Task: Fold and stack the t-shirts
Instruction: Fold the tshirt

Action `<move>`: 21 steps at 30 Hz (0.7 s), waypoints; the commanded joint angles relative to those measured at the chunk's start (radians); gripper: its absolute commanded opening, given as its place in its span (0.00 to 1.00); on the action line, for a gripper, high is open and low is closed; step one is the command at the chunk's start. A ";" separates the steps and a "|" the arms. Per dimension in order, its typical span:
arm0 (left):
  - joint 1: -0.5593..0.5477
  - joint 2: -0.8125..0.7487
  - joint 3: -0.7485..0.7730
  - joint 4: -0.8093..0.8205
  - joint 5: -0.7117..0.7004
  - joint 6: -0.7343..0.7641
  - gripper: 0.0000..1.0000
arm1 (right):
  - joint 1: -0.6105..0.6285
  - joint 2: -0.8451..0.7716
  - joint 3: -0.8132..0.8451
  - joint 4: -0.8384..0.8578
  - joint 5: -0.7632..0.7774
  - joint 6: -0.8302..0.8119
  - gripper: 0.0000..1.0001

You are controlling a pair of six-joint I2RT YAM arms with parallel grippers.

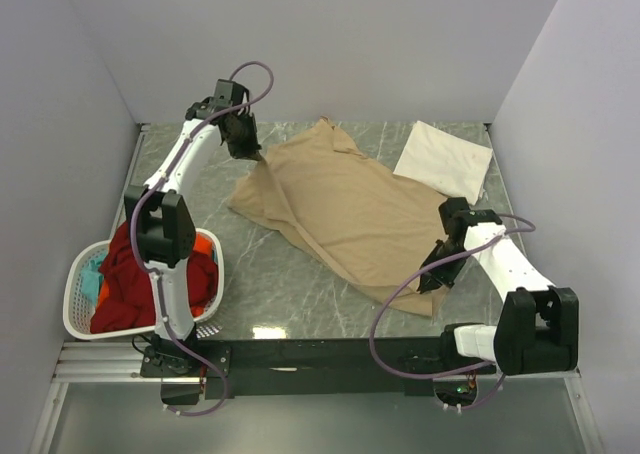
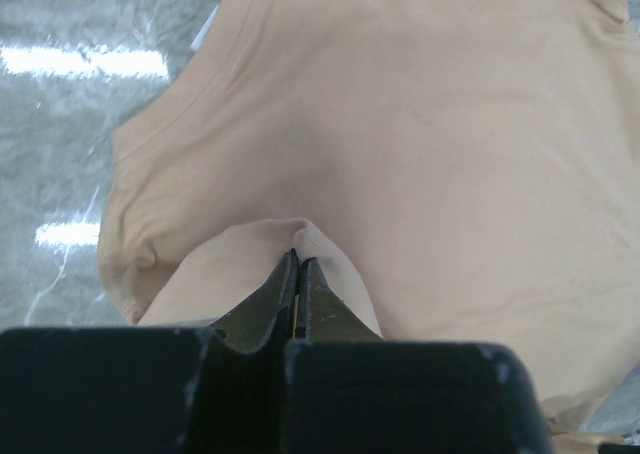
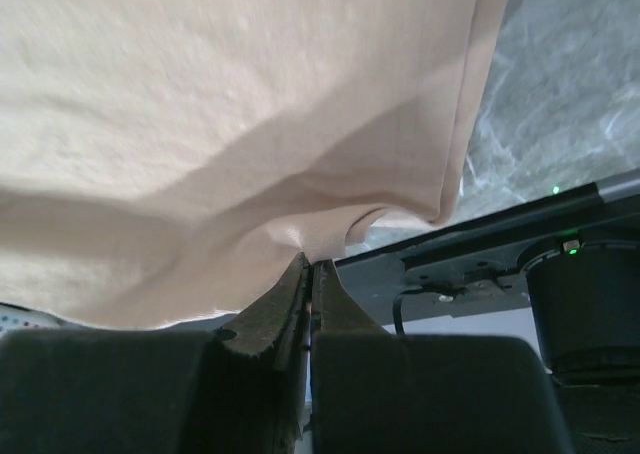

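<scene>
A tan t-shirt (image 1: 345,209) lies spread across the middle of the grey marble table (image 1: 290,284). My left gripper (image 1: 250,154) is shut on the shirt's far left edge, which rises in a small peak (image 2: 300,236) at the fingertips. My right gripper (image 1: 432,279) is shut on the near right hem, and the cloth (image 3: 230,124) hangs above the jaws in the right wrist view. A cream-white t-shirt (image 1: 443,160), folded to a flat rectangle, lies at the far right. Red, orange and teal t-shirts (image 1: 125,279) fill the basket at the left.
The white plastic laundry basket (image 1: 78,304) stands at the near left corner, beside the left arm. White walls close the table at the back and on both sides. A black rail (image 1: 330,354) runs along the near edge.
</scene>
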State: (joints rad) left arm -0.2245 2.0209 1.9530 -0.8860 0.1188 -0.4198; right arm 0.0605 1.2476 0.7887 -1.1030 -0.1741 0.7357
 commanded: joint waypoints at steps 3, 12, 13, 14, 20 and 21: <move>-0.007 0.061 0.151 -0.013 -0.018 0.003 0.00 | -0.056 0.033 0.064 0.015 0.005 -0.067 0.00; -0.015 0.105 0.144 0.073 0.012 -0.017 0.00 | -0.179 0.110 0.078 0.051 -0.007 -0.125 0.00; -0.015 0.114 0.147 0.085 0.010 -0.020 0.00 | -0.189 0.118 0.081 0.055 -0.007 -0.128 0.00; -0.018 0.119 0.155 0.088 0.009 -0.020 0.00 | -0.195 0.124 0.086 0.057 -0.007 -0.134 0.00; -0.018 0.119 0.168 0.140 -0.005 -0.028 0.00 | -0.225 0.164 0.121 0.058 0.002 -0.154 0.00; -0.018 0.125 0.176 0.142 -0.002 -0.028 0.00 | -0.228 0.168 0.126 0.057 0.002 -0.156 0.00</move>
State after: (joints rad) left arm -0.2375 2.1509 2.0716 -0.8154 0.1162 -0.4389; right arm -0.1505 1.4063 0.8612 -1.0554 -0.1780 0.6064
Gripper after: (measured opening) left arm 0.013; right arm 0.010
